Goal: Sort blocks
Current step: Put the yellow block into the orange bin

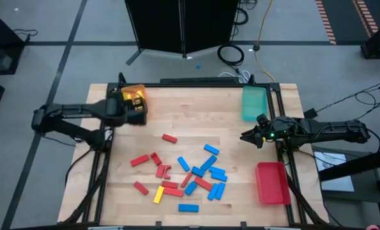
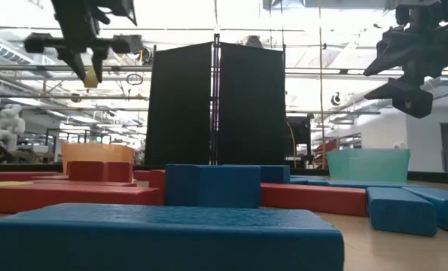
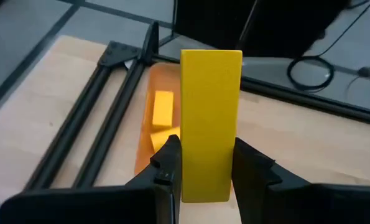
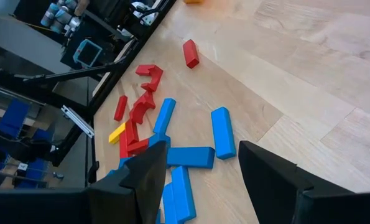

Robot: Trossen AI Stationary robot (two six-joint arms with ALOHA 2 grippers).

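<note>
Because our left pincer (image 3: 203,168) hangs over the orange tray (image 1: 136,94) at the desk's (image 1: 190,115) far-left corner, clenched on a yellow block (image 3: 210,124) held upright, we judge a drop is meant: other yellow pieces (image 3: 162,108) already lie in that tray. Our right pincer (image 4: 200,174) waits released near the teal tray (image 1: 254,102). Most blocks (image 1: 183,176), red and blue with one yellow (image 1: 158,195), remain scattered mid-desk; the red tray (image 1: 272,183) sits right.
</note>
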